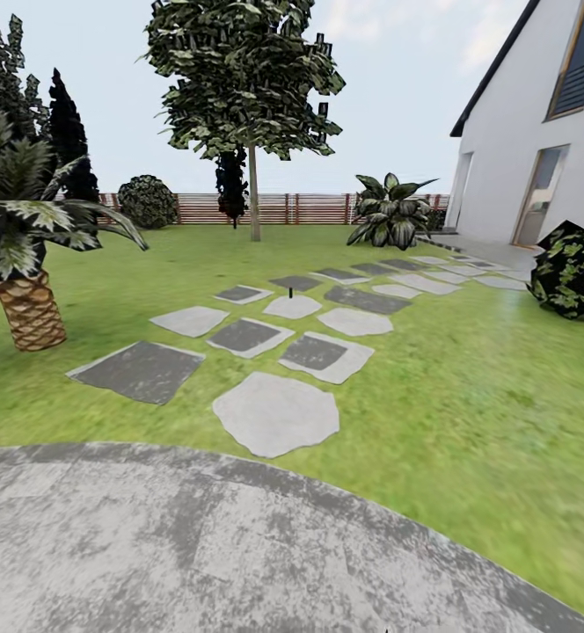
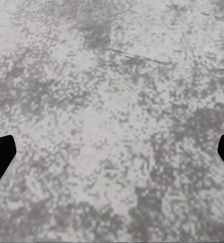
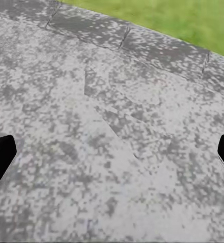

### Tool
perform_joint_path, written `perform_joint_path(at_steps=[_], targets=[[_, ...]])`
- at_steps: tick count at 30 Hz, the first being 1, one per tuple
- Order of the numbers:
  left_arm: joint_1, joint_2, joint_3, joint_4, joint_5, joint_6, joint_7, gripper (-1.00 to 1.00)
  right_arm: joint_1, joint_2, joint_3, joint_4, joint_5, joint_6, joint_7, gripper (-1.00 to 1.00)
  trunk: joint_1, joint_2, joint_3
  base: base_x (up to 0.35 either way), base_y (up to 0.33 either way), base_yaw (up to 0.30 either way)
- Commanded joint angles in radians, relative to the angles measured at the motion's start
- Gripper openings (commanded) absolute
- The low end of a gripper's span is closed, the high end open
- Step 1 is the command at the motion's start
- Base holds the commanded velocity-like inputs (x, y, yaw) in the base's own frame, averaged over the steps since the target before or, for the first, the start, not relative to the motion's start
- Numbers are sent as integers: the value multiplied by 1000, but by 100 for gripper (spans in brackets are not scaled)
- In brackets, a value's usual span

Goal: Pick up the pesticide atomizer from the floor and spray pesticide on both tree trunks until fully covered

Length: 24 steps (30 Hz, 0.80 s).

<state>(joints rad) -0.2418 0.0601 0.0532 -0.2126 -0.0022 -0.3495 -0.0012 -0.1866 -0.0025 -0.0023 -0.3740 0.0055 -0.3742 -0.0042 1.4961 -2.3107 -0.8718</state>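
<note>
Mottled grey paving (image 1: 195, 545) fills the bottom of the head view, its curved edge meeting the lawn (image 1: 468, 387) across the lower part of the frame. Both wrist views look at this same speckled stone. The left gripper (image 2: 112, 152) has its dark fingertips (image 2: 0, 154) at the two side edges of the picture, so it stands wide with nothing between them; the right gripper (image 3: 112, 152) is likewise spread wide and empty, with a strip of grass at the upper right of its picture.

Beyond the paving, a trail of stepping stones (image 1: 274, 411) runs from the lower centre toward the white house (image 1: 529, 149) at the upper right. One tree (image 1: 248, 79) with a leafy crown rises at the upper centre, its trunk (image 1: 254, 193) bare and pale in front of the brown slat fence (image 1: 301, 208). A short palm (image 1: 28, 264) sits at the left edge, dark conifers (image 1: 68, 132) stand behind it, and a broad-leaved shrub (image 1: 390, 211) grows right of centre.

I cannot pick out the sprayer anywhere on the ground; a tiny dark peg (image 1: 289, 289) stands among the stones, too small to identify. A second thick-trunked tree is also not to be seen from here.

The main risk, as I judge it, is setting off toward the tree with empty grippers, which would cost a trip back for the sprayer. Mistaking the palm or a conifer for the second target is another. Rolling off the paving onto the uneven stones could also jolt the base.
</note>
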Motion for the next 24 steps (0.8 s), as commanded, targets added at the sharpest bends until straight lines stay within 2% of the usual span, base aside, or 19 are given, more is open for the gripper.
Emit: perform_joint_path(at_steps=[1,24], targets=[[-1,0,4,1,0,-3,0,100,-1,0,0,1,1,-3,0,100,0,0,-1,339,0,0],[-1,0,4,1,-1,-3,0,100,-1,-1,-1,1,1,-3,0,100,0,0,-1,339,0,0]])
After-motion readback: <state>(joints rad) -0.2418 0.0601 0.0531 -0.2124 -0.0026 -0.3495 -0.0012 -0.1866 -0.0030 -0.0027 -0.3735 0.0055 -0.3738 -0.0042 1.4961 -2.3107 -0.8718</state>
